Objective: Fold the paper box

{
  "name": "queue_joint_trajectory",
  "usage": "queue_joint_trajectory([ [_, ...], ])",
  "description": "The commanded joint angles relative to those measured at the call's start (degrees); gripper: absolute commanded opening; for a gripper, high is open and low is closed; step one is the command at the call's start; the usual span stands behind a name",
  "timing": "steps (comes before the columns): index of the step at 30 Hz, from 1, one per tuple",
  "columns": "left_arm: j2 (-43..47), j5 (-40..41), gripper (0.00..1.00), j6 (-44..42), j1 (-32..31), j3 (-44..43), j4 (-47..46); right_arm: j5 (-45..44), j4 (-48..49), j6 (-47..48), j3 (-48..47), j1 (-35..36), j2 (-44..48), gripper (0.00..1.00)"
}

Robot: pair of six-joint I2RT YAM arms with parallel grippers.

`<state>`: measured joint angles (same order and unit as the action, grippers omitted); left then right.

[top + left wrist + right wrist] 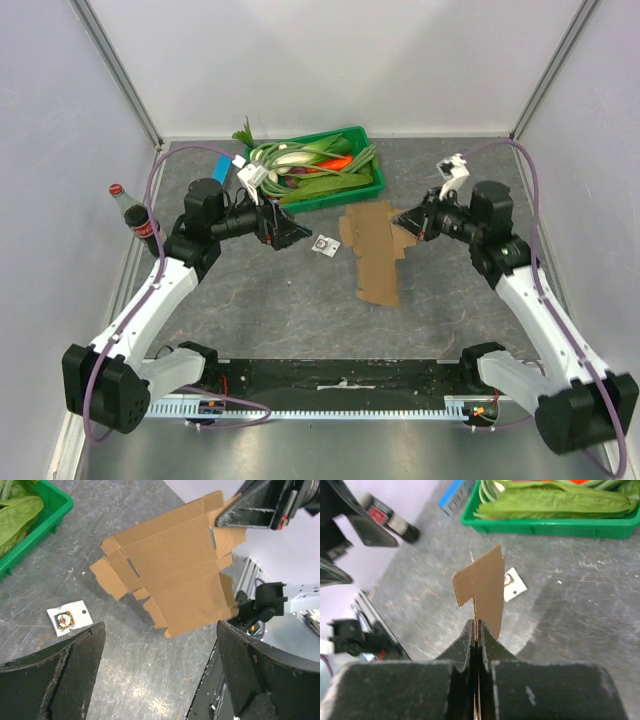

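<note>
**Right gripper pinches box edge, left stands open**

The box [372, 252] is held opened out above the middle of the table [300, 320], just in front of the tray [345, 193], with its flaps and creases showing and none yet folded up. The right gripper [404, 222] has its jaws pressed together on a flap at the box's right edge. Its wrist view shows the cardboard edge-on, clamped between the fingers [465, 645]. That grip probably serves to steady the box in the air, so a crease can be worked.

The left gripper [298, 234] hovers left of the box with its jaws spread wide and holds nothing. It faces the box across the small card [325, 245], likely so it can come in on the opposite flaps. The card lies on the table, well below the box. Folding has barely begun.
</note>
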<state>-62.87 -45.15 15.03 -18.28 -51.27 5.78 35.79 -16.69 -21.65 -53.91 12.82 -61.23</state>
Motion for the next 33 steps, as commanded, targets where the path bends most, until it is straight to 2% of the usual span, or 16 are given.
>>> queue_joint_trajectory([
  [1,-0.8,-1.3,0.97,9.7,0.2,1.5,-10.6,-6.7,21.6,-24.7,9.6,0.2,10.3,0.00],
  [6,-4.4,-5.5,0.97,15.1,0.2,2.3,-14.2,-6.1,30.3,-32.7,14.4,0.3,15.8,0.00],
  [10,-4.6,-6.8,0.90,15.6,0.2,2.4,-15.4,-4.7,34.1,-36.8,16.3,0.3,17.3,0.00],
  [16,-5.4,-7.7,0.91,16.2,0.4,2.4,-15.4,-2.0,39.5,-41.8,17.5,0.3,18.1,0.00],
  [20,-6.3,-10.4,0.93,18.6,0.6,3.0,-19.2,0.2,42.4,-43.9,18.1,0.2,18.6,0.00],
  [24,-7.4,-15.8,0.91,24.2,0.6,4.5,-27.4,2.4,45.9,-46.3,19.6,0.3,19.2,0.00],
  [26,-8.1,-16.4,0.86,25.1,0.8,4.5,-28.0,3.3,49.5,-49.2,20.6,0.3,19.3,0.00],
  [27,-8.1,-17.5,0.79,25.7,0.8,4.6,-29.8,3.5,50.3,-49.7,21.4,0.3,19.4,0.00],
  [29,-7.7,-18.0,0.72,28.0,0.8,5.3,-32.8,4.3,50.8,-49.8,21.8,0.3,19.3,0.00],
  [30,-7.5,-18.2,0.60,28.6,1.0,6.1,-34.2,4.5,50.7,-49.6,22.4,0.3,19.3,0.00],
  [32,-6.8,-18.2,0.49,28.7,1.1,6.4,-35.8,4.6,48.2,-47.2,22.6,0.2,19.6,0.00],
  [33,-6.6,-18.0,0.36,28.3,1.1,6.4,-35.7,4.6,45.5,-45.0,22.1,0.3,19.7,0.00],
])
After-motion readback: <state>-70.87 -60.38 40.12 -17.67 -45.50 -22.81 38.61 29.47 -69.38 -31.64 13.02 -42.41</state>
